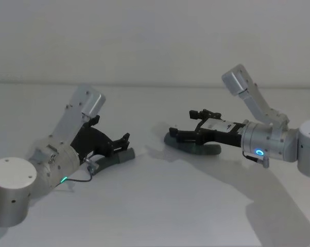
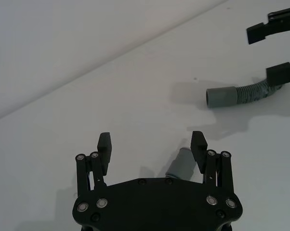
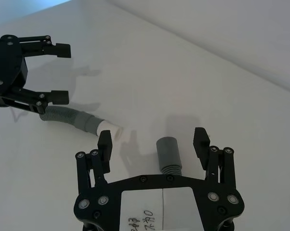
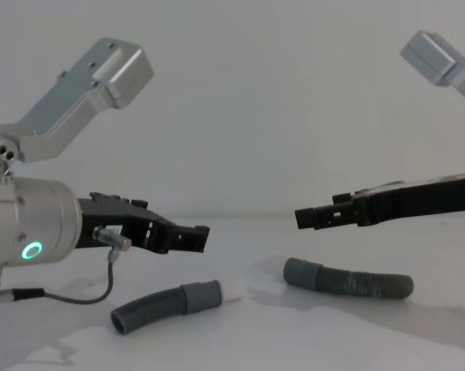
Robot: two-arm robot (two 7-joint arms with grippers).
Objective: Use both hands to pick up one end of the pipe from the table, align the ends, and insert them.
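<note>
The pipe lies in two pieces on the white table (image 1: 160,206). The left piece (image 1: 114,159) is dark ribbed hose; its grey cuff (image 3: 87,121) carries a short white tip (image 3: 110,128). My left gripper (image 1: 111,129) hangs open just above it, the cuff (image 2: 180,165) showing under its fingers with nothing held. The right piece (image 1: 193,148) ends in a plain grey cuff (image 3: 167,151). Over it my right gripper (image 1: 185,123) hovers open, also holding nothing. In the chest view both pieces (image 4: 167,305) (image 4: 348,282) rest flat below the grippers (image 4: 194,232) (image 4: 306,216).
A thin black cable (image 4: 101,297) loops down from my left wrist toward the table. The two cuffs point toward each other across a bare gap in the middle of the table. A plain wall stands behind the table's far edge (image 1: 155,85).
</note>
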